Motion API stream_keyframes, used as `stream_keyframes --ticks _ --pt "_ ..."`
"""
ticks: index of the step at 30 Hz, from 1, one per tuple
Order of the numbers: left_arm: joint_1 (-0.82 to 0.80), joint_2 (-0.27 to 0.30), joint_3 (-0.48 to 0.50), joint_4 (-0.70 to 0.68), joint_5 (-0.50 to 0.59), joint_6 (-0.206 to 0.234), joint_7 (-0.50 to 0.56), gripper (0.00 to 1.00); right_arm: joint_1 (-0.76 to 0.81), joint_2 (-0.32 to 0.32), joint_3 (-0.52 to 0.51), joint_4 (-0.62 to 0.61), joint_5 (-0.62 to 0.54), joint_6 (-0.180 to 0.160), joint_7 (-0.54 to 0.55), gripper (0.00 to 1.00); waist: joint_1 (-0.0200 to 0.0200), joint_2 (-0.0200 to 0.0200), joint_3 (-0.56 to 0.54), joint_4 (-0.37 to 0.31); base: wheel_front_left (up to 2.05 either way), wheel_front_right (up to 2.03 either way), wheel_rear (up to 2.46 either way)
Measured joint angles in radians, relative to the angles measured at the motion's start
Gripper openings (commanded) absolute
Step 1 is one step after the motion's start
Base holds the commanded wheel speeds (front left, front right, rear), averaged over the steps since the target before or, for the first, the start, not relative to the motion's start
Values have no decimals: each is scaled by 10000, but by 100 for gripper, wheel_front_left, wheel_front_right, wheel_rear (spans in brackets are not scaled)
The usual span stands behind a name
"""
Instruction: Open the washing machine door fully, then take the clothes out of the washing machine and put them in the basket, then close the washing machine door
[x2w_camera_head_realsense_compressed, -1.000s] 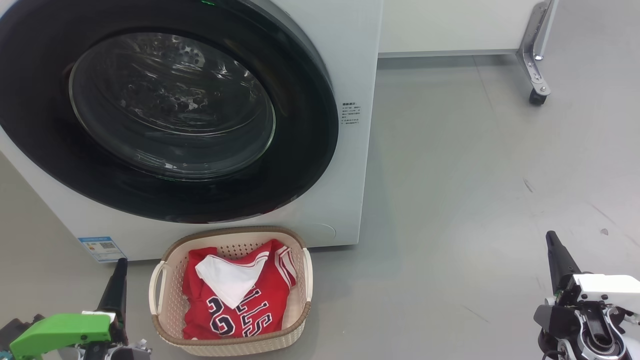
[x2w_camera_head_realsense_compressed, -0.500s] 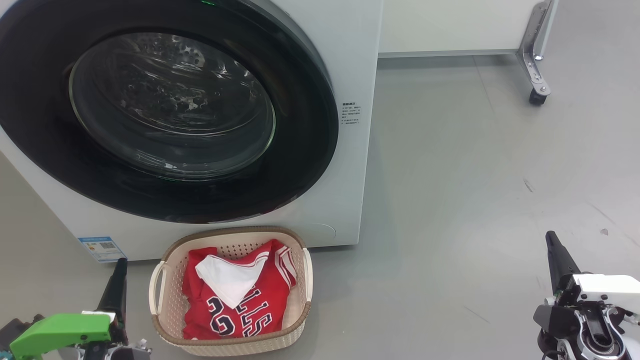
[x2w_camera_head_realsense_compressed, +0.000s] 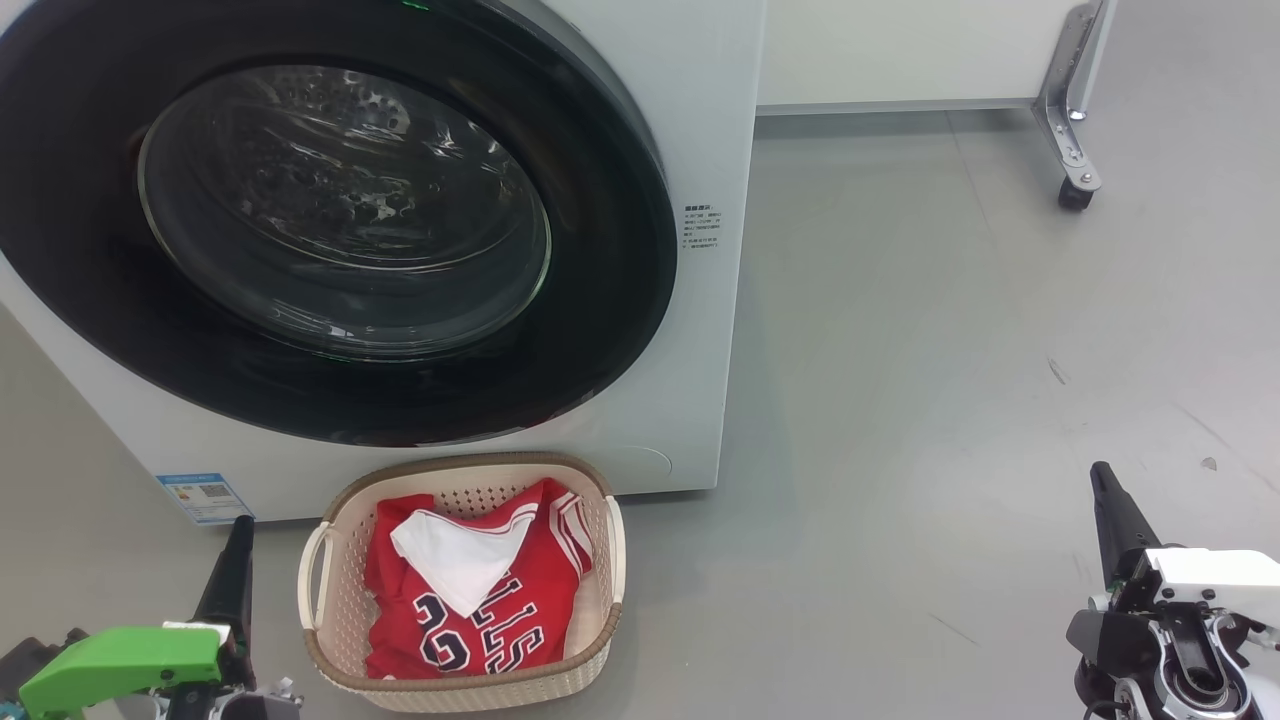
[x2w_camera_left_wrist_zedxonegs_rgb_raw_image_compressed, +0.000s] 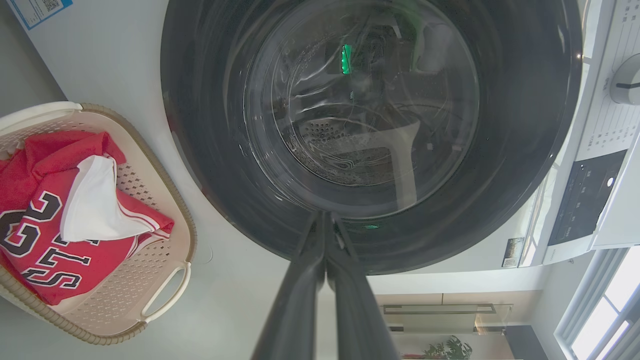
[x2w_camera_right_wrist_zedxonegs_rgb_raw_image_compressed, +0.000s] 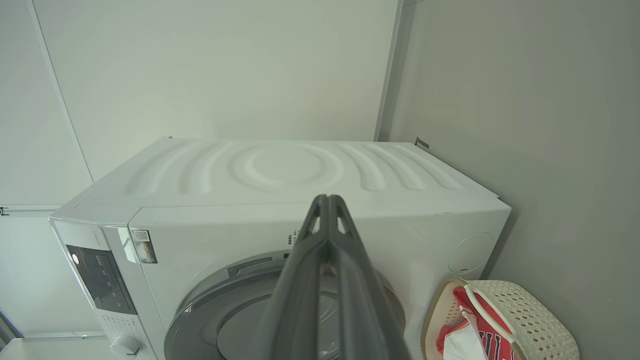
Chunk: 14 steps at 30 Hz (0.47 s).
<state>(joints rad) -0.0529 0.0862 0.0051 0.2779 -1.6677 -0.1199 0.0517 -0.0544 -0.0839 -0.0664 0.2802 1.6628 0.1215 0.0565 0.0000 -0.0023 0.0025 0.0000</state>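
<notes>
Washing machine door (x2w_camera_head_realsense_compressed: 330, 220) sits flush against the white washing machine (x2w_camera_head_realsense_compressed: 700, 110), glass bowl facing out. The drum behind the glass looks bare, no cloth seen through it. Clothes (x2w_camera_head_realsense_compressed: 470, 610): a red jersey, white lining turned up, lying crumpled in the basket (x2w_camera_head_realsense_compressed: 460, 463), which stands on the floor (x2w_camera_head_realsense_compressed: 900, 400) just in front of the washer's lower edge. Left tool (x2w_camera_head_realsense_compressed: 240, 535) is low at the basket's left, fingers pressed together, pinching nothing; the left wrist view shows them meeting at the tips, aimed at the door. Right tool (x2w_camera_head_realsense_compressed: 1104, 485) is well off to the right over the floor, fingers likewise pressed together, empty. Judgement: all three steps read as done, closing being the last, so the task looks finished. The next move, if any, calls only for checking that the latch has caught, which cannot be told from here, and holding both arms clear. Count: one washer, one door, one jersey, one basket, two tools.
</notes>
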Motion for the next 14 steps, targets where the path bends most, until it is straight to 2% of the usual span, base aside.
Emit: stream_keyframes --ticks 14 --pt "-1 -6 17 -6 0 0 2 0 0 8 -19 -2 0 0 0 0 0 0 2 0 0 0 0"
